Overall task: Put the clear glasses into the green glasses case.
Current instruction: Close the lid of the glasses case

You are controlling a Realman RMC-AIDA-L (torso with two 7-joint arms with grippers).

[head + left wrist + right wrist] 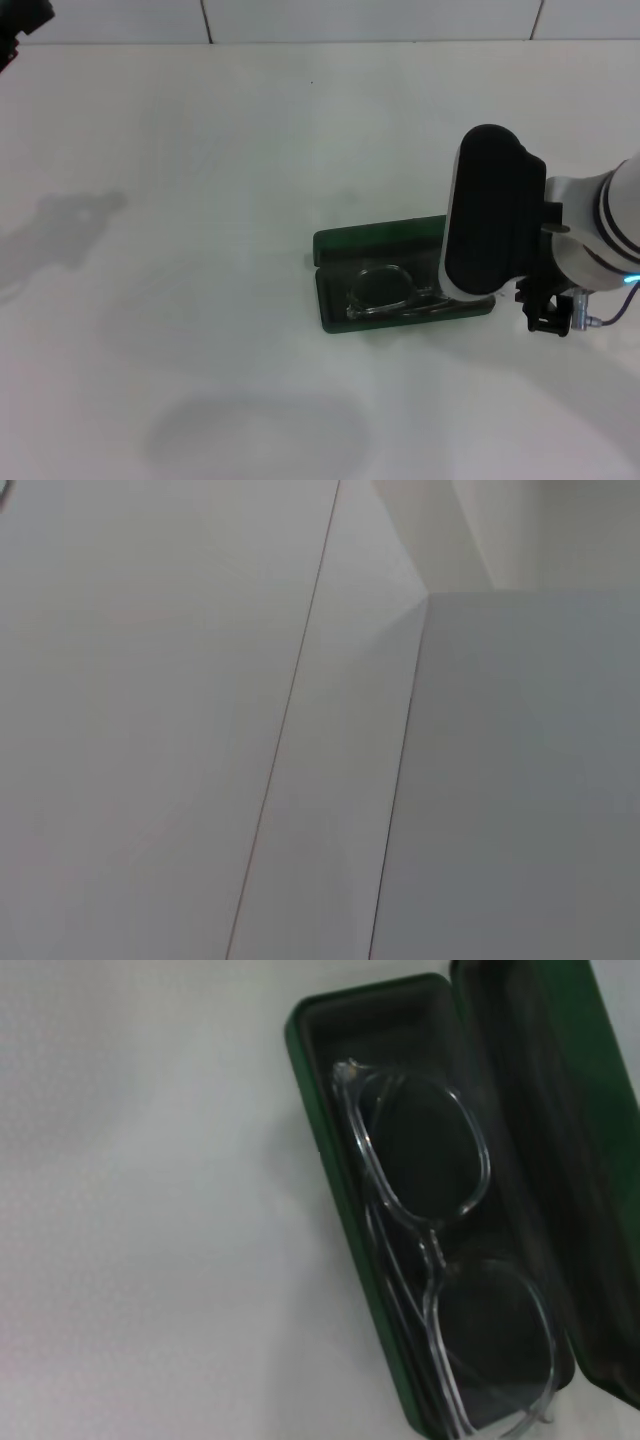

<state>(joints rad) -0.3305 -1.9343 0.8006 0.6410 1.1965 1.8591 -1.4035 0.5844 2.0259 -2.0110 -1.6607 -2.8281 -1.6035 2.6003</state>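
The green glasses case lies open on the white table, right of centre, its lid folded back flat on the far side. The clear glasses rest folded inside the tray of the case. Seen close from the right wrist, the clear glasses lie along the dark lining, between the green glasses case rim and the lid. My right gripper hangs over the right end of the case, and its arm hides that end. At the far left corner my left arm sits parked.
The white table stretches left of and in front of the case, with arm shadows on it. A tiled wall runs along the far edge. Only the wall and a pale surface appear in the left wrist view.
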